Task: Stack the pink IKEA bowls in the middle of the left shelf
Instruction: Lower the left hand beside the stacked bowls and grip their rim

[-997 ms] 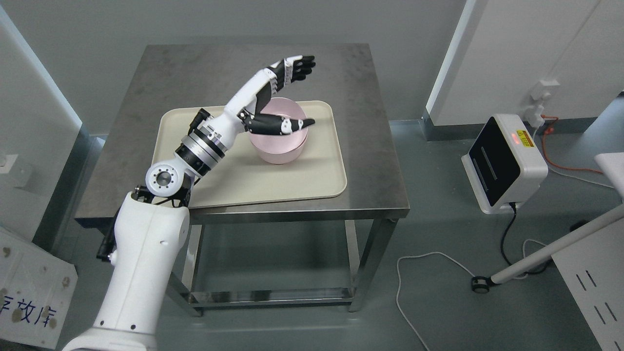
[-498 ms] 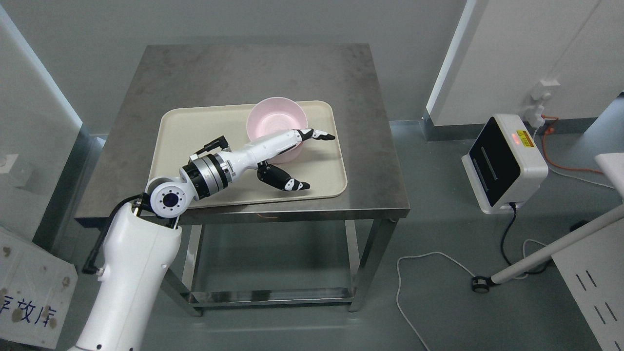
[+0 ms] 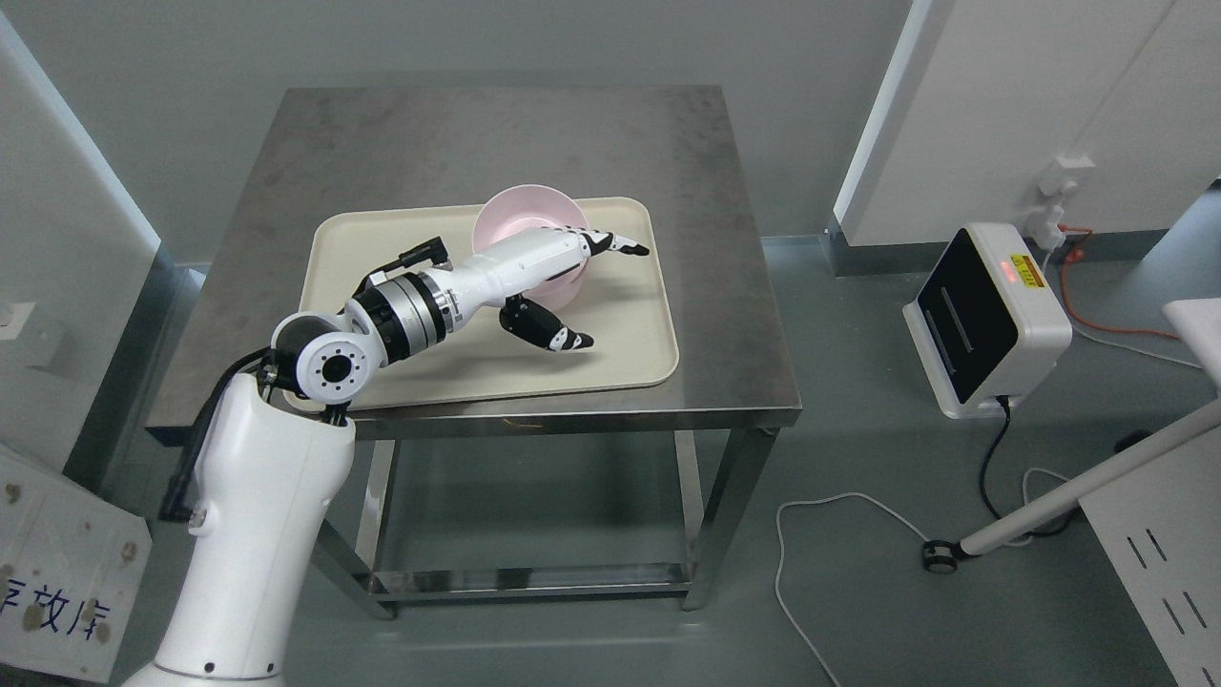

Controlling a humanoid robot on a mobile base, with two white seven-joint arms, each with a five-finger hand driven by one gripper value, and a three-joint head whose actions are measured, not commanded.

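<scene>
**Left robot hand spread across the pink bowl, holding nothing**

You see the round pink plastic bowl point(image 3: 527, 221) standing upright at the far right of the flat beige rectangular tray point(image 3: 401, 248), which lies on the square brushed-steel table point(image 3: 401, 134). The left robot hand point(image 3: 548, 277) reaches over it from the near left, fingers point(image 3: 615, 243) stretched out flat across the bowl's near rim and thumb point(image 3: 553, 329) splayed out over the tray's bare surface on the near side. The hand is wide open and grips nothing. The white forearm covers the bowl's near-left wall.

On the floor to your right stands a white box-shaped device with a black face point(image 3: 987, 320), its cable trailing away, well apart from the table.

Against half a second ago, the hand has drawn slightly back and up the picture, and the bowl sits a touch further left. A second ago the hand was raised above the bowl.

You cannot tell whether the fingers touch the rim or hover just over it.
</scene>
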